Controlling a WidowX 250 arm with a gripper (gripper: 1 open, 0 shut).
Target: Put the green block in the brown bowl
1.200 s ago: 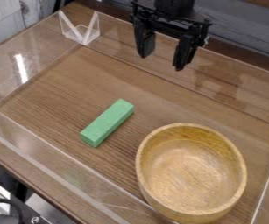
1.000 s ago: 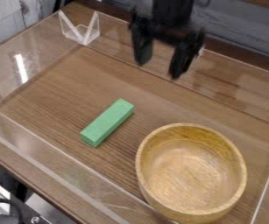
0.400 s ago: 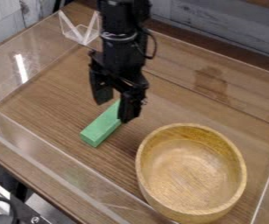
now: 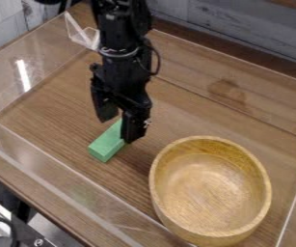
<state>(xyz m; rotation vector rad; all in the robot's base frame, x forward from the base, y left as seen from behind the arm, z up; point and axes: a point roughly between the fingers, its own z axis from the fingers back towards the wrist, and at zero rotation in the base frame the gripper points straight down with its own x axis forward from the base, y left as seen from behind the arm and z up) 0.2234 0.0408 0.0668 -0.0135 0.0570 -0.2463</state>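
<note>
In the camera view, the gripper (image 4: pixel 117 118) hangs with jaws spread wide over the green block (image 4: pixel 108 145), which lies on the table left of the brown bowl (image 4: pixel 212 188); the approach step seems underway, the next move calling for lowering and closing.

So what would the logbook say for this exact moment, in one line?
phase: reaching | jaws: open, above bright green rectangular block | block: on table, not held | round light-brown wooden bowl: empty

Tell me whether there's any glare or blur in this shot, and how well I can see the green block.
Camera view: glare streaks on the clear wall at left; the end effector looks slightly soft, the wooden table evenly lit; the green block partly hidden behind the end effector; the brown bowl sharp.
</note>
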